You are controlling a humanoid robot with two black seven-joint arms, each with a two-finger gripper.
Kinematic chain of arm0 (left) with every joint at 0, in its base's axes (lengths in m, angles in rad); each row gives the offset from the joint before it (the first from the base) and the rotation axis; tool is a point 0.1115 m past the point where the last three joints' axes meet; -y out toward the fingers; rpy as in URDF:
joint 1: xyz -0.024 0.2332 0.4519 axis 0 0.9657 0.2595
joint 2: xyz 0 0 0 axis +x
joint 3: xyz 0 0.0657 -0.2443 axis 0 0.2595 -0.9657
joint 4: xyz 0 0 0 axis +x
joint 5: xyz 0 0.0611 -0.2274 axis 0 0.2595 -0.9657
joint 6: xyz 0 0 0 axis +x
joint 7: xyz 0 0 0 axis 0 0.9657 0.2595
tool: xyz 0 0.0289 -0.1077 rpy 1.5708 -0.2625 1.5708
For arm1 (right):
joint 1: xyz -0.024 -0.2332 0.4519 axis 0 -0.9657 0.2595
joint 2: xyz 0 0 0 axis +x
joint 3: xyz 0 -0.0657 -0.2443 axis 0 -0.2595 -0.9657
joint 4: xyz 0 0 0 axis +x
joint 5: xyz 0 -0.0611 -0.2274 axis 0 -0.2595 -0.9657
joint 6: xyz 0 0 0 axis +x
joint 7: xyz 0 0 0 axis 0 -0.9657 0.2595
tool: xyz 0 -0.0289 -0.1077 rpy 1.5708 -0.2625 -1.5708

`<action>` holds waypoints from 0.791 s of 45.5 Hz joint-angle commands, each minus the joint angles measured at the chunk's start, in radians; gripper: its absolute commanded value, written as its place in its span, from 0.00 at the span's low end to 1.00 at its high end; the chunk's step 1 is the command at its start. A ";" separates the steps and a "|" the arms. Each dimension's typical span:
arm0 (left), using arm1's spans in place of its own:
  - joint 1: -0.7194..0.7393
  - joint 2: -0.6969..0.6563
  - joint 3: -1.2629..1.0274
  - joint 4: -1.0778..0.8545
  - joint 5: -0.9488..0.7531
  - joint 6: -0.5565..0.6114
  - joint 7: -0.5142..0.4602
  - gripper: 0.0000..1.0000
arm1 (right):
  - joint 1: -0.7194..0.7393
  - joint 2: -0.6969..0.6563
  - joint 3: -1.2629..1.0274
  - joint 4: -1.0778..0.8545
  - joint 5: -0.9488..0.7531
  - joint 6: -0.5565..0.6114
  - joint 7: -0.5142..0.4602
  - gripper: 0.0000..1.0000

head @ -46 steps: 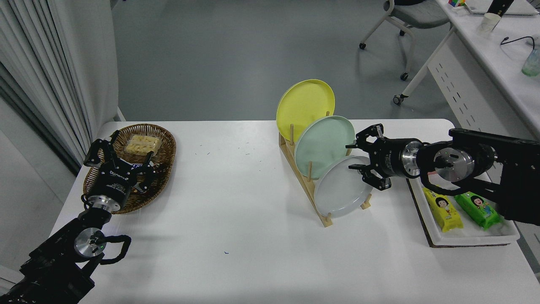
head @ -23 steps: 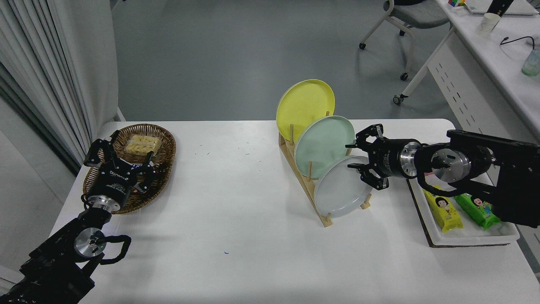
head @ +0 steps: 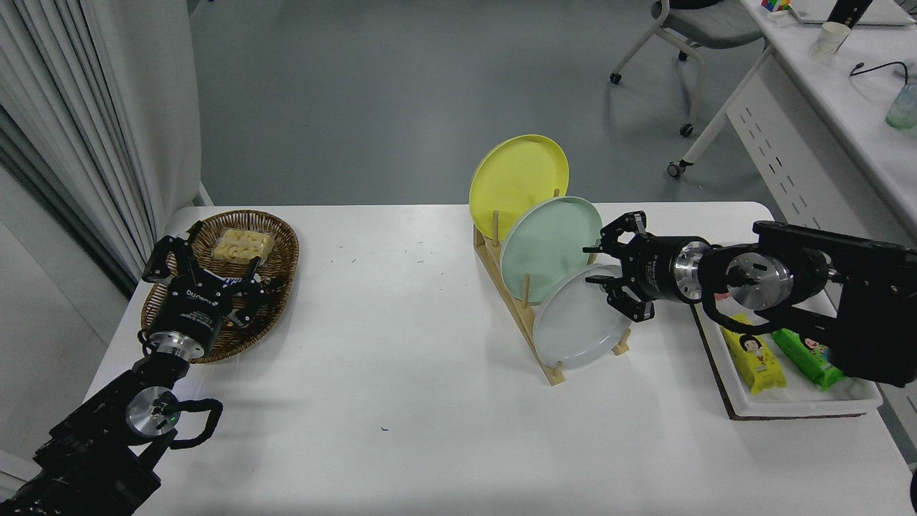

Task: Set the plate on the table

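The pale grey plate (head: 577, 322) stands on edge in the front slot of a wooden rack (head: 521, 309) on the white table (head: 401, 373). Behind it stand a mint-green plate (head: 548, 240) and a yellow plate (head: 517, 175). My right gripper (head: 602, 276) is open, its fingers spread around the grey plate's upper right rim. My left gripper (head: 200, 266) is open and parked over a wicker basket at the lower left.
A wicker basket (head: 276, 247) with a packet of snacks sits at the left. A white tray (head: 795, 401) with yellow and green packets lies at the right, under my right arm. A white desk (head: 802, 143) and a chair stand beyond the table.
My right gripper has moved a little to the left, closer onto the grey plate's rim. The plates and my left arm have not moved.
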 commanded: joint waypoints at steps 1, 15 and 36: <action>0.000 0.000 0.000 0.000 -0.001 0.000 0.000 0.98 | -0.004 0.002 0.004 -0.001 0.002 -0.001 -0.001 0.38; 0.000 0.000 0.000 0.000 -0.001 0.000 0.000 0.98 | 0.003 0.002 0.000 0.000 0.005 0.010 -0.003 0.33; 0.000 0.000 0.000 0.000 -0.001 0.000 0.000 0.98 | 0.004 0.002 0.000 0.000 0.005 0.010 -0.017 0.28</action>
